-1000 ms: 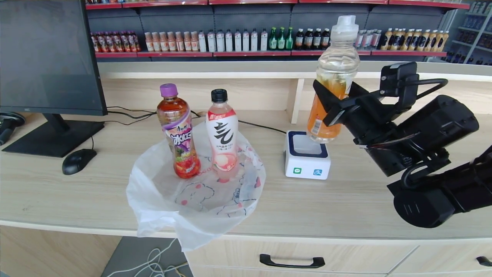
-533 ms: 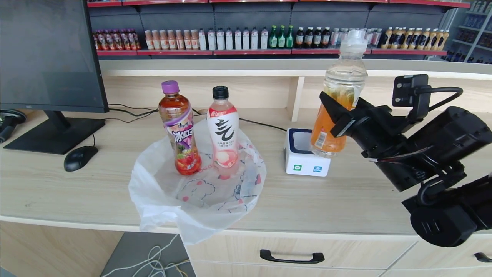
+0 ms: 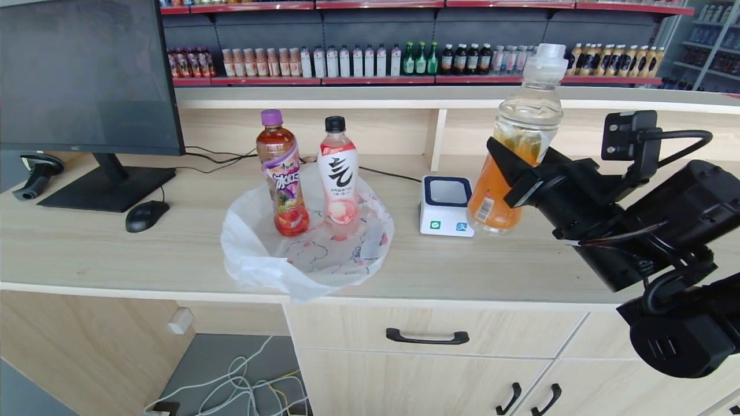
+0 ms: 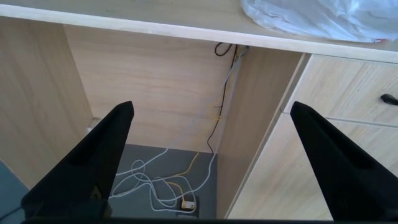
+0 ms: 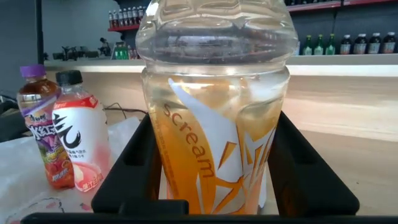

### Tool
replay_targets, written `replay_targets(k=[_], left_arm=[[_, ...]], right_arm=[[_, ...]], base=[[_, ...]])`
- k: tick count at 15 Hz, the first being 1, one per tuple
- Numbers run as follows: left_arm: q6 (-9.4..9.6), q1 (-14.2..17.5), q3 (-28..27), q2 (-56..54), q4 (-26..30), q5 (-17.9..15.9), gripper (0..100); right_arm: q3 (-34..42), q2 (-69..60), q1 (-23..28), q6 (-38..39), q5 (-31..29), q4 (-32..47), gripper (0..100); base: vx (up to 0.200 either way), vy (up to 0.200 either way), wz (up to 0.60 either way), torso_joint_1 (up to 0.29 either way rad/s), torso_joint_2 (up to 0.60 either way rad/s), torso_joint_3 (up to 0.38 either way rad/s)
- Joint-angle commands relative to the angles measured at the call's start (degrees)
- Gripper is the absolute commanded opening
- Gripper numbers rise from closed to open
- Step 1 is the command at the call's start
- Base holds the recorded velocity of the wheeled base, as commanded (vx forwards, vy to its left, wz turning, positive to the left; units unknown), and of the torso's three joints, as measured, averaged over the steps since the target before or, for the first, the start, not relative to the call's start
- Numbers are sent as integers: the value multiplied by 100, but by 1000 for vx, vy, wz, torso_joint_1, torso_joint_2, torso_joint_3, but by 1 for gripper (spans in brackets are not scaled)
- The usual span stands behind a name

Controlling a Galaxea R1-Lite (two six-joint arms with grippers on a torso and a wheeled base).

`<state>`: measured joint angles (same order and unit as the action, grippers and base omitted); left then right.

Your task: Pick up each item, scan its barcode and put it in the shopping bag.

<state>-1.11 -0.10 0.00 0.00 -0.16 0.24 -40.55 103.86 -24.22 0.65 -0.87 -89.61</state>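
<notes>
right gripper [image 3: 511,173] clamps the orange bottle [image 3: 490,196] just beside the scanner [image 3: 445,202]. left gripper [image 4: 211,109] is spread open. we risk a missed scan: barcode looks turned away from the window.

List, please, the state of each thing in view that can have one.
orange drink bottle, capped, nearly upright
right gripper, shut on orange drink bottle
left gripper, open
purple-capped bottle, upright in shopping bag
black-capped bottle, upright in shopping bag
shopping bag, open
monitor, screen dark
drawer, shut
</notes>
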Motion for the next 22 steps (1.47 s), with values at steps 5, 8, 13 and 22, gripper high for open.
replay_targets(k=[5, 8, 13, 22], left_arm=[[-3, 1, 0, 0, -2, 2, 100], [5, 1, 0, 0, -2, 2, 100], [5, 1, 0, 0, -2, 2, 100], [-3, 1, 0, 0, -2, 2, 100]], right_arm=[[12, -24, -12, -3, -1, -39, 0], [91, -86, -47, -3, -1, -39, 0], [328, -244, -452, -12, -1, -39, 0], [258, 204, -1023, -240, 7, -39, 0]], base=[[0, 0, 360, 1, 0, 1], [0, 0, 600, 7, 2, 2], [0, 0, 0, 0, 0, 0], [0, 0, 0, 0, 0, 0]])
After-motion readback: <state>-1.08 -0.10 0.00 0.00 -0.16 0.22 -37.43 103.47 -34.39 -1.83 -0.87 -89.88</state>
